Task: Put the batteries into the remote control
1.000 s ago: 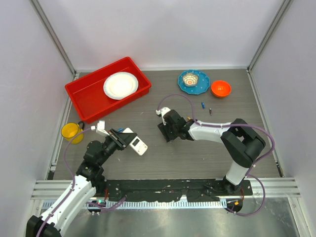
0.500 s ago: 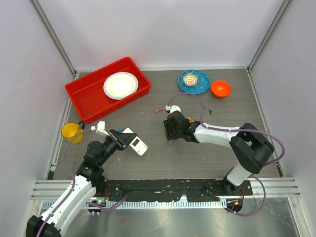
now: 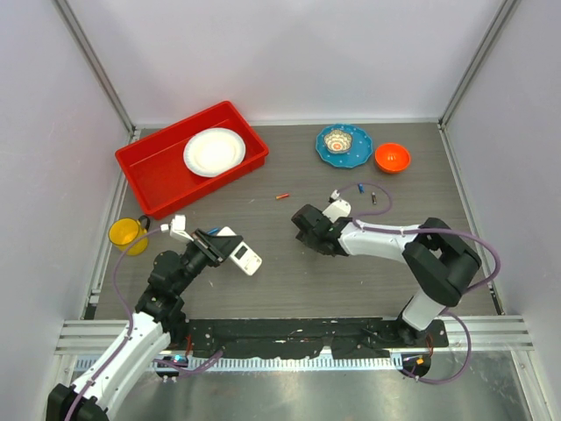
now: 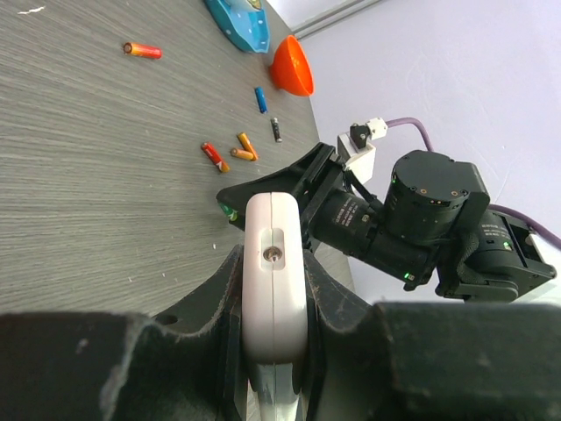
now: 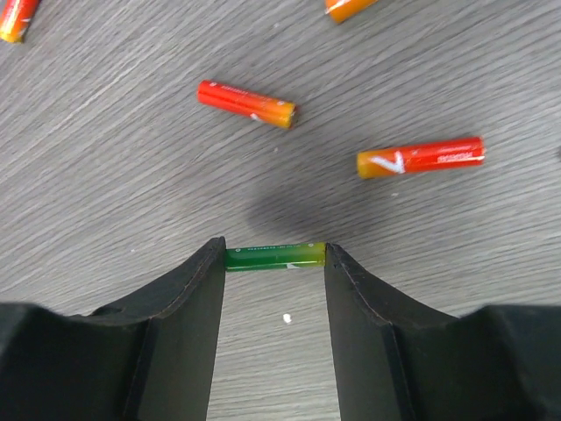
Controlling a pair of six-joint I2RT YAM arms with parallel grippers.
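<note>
Since a second ago my right arm has swung its wrist out to the right. That uncovered a red-orange battery (image 3: pixel 282 196) lying alone on the table (image 3: pixel 263 289), between the red tray (image 3: pixel 140 167) and the right arm. My left arm has not moved.

There is one remote control (image 3: pixel 245 258). In the left wrist view I count six loose batteries: the lone red-orange one, a blue battery (image 4: pixel 260 99), a dark battery (image 4: pixel 276 130), and a cluster of three red and orange ones (image 4: pixel 213 156). The right wrist view shows five: a green battery (image 5: pixel 274 256), two whole red ones and two cut off by the frame edge. There is also one white plate (image 3: pixel 214 151) in the tray, one yellow cup (image 3: pixel 125 233), one blue dish (image 3: pixel 355 154) holding a small bowl (image 3: pixel 337 140), and one orange bowl (image 3: pixel 392 157).

The left gripper (image 4: pixel 273 263) is clamped narrow on the remote, held edge-on over the near left of the table. The right gripper (image 5: pixel 273 252) stands about half-wide, with a fingertip against each end of the green battery, down at the tabletop.
</note>
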